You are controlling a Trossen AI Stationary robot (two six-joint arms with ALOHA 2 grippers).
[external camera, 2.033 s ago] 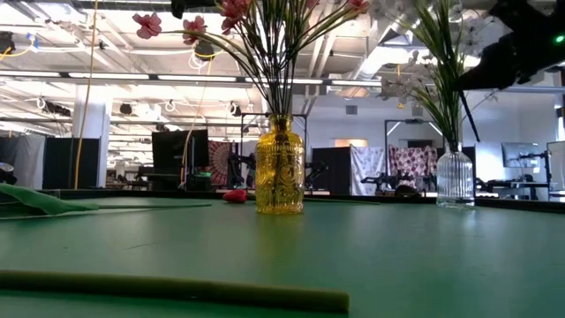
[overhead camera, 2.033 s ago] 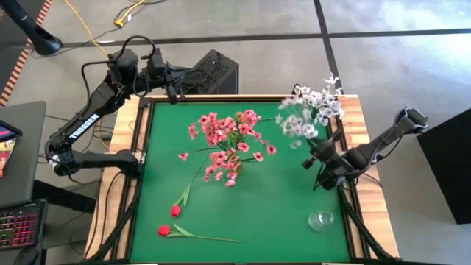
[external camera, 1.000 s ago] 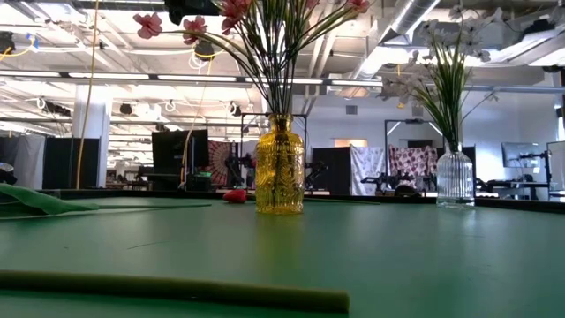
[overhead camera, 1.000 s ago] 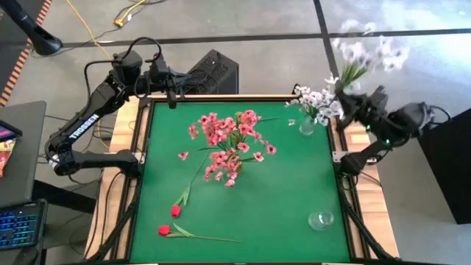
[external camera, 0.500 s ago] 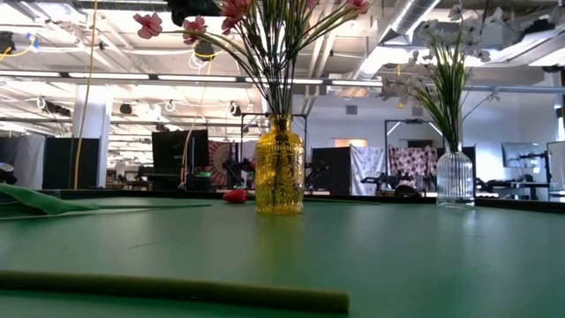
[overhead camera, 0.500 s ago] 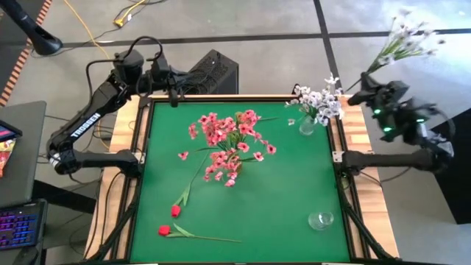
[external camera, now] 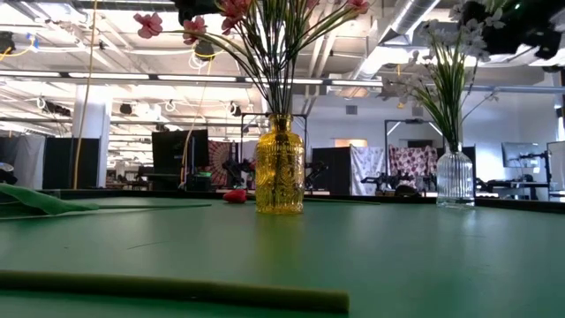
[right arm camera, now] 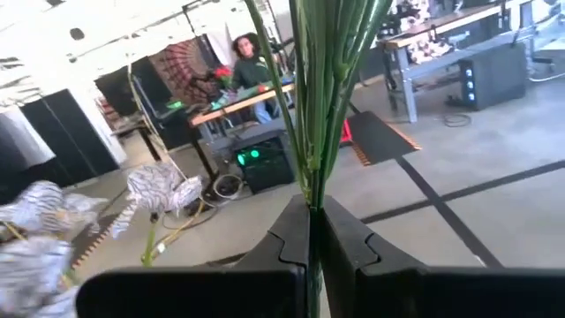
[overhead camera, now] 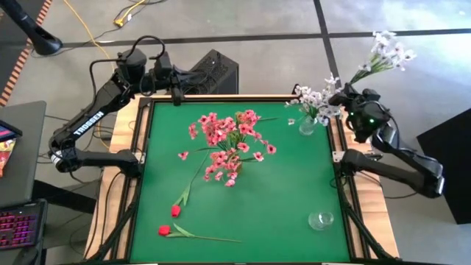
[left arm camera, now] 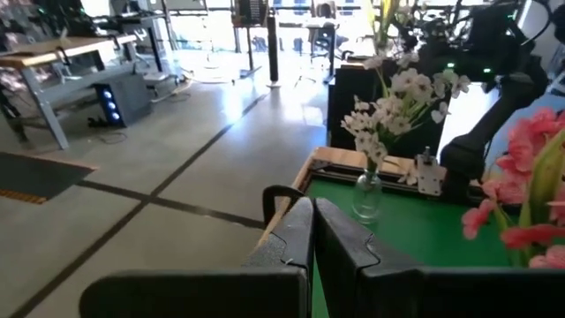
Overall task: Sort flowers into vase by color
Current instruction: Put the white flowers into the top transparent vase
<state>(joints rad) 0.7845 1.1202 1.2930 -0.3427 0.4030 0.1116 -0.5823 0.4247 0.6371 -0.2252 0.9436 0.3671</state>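
A yellow vase (overhead camera: 237, 151) with pink flowers (overhead camera: 224, 132) stands mid-table. Near the far right corner, a clear vase (overhead camera: 307, 125) holds white flowers (overhead camera: 316, 99). Just right of it, my right gripper (overhead camera: 349, 90) is shut on another white spray (overhead camera: 386, 51), whose blossoms reach out past the table's far right corner. Two red buds (overhead camera: 175, 210) (overhead camera: 163, 230) lie on their stems near the front left. At the far left corner, my left gripper (overhead camera: 176, 87) hangs shut on nothing. My right gripper pinches a bundle of thin green stems (right arm camera: 315, 190) of the white spray between its two fingers. The fingers lie about level and across the stems. The spray is lifted clear of the table and slants away from the fingers, blossoms (overhead camera: 386, 51) outermost.
A small clear glass (overhead camera: 321, 219) stands near the front right. A long green stem (external camera: 177, 290) lies close to the table's near edge in the low view. The green mat (overhead camera: 280, 184) is bare between the yellow vase and the glass.
My right gripper has swung the white spray out past the table's right far corner, then back toward the clear vase, rising and rolling as it went. The spray has turned with it, staying clear of the table. The grip has stayed shut.
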